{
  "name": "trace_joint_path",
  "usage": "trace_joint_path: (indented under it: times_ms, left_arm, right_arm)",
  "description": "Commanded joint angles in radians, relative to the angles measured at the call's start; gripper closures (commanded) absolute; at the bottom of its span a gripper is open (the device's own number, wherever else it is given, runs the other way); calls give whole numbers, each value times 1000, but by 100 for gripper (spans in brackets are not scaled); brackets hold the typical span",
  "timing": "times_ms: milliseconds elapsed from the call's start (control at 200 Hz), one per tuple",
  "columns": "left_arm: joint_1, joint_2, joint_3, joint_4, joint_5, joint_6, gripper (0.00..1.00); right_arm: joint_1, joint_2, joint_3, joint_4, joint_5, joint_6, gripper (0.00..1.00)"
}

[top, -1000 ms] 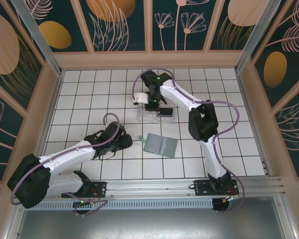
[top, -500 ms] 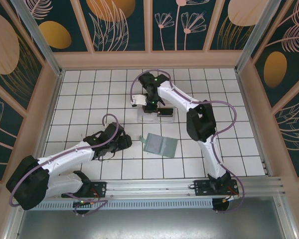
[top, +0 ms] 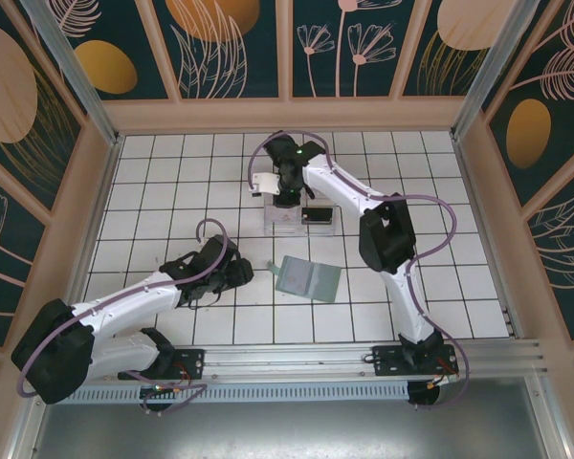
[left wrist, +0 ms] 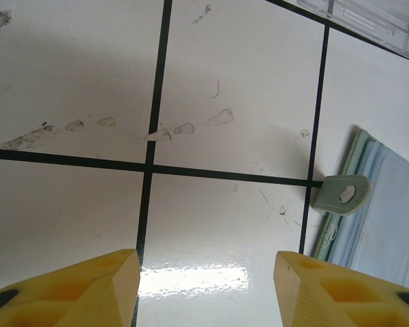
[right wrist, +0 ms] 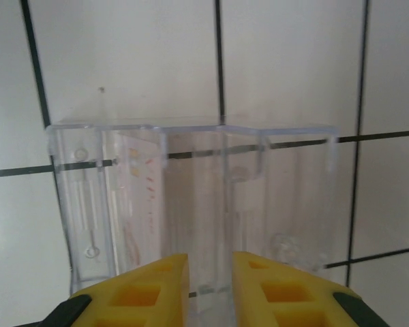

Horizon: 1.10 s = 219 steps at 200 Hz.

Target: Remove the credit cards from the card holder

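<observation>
Card holder (left wrist: 385,211) lies just right of the left hand (left wrist: 204,264), its fingers wide apart and empty.

Card holder (top: 306,278): grey-green bifold, lying open and flat on the white tiled table (top: 163,191), blue-grey inside facing up. Beyond the card holder, near but apart from it: clear tray (top: 269,228), with a black card (top: 316,216) in its right part and a pale card (top: 281,222) in its left part, and the right gripper (top: 285,199) directly above that left part. Left of the card holder, just beside it and not touching: left gripper (top: 244,273), low over the tiles, pointing toward the card holder.
</observation>
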<state>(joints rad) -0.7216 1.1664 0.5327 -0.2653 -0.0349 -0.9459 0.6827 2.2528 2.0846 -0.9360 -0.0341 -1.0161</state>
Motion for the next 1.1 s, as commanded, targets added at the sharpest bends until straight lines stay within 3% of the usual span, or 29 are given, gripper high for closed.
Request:
trace_joint_path:
  times_ms: [0, 200, 470, 601, 741, 1091]
  left_arm:
    - [6, -11, 4, -10, -7, -7, 45]
    - [7, 8, 28, -6, -13, 8, 45]
    - [7, 32, 46, 102, 19, 19, 46]
    - [5, 41, 71, 131, 29, 43, 47]
    - [6, 42, 84, 150, 5, 36, 48]
    - [5, 49, 100, 166, -16, 35, 48]
  right_arm:
    - [5, -91, -29, 45, 31, 33, 76]
    - [8, -198, -119, 114, -13, 195, 74]
    - [15, -408, -458, 339, 17, 827, 70]
    - [38, -518, -642, 364, -52, 1082, 70]
    - [85, -583, -756, 309, -42, 1306, 68]
    - [226, -583, -949, 273, 45, 1489, 57]
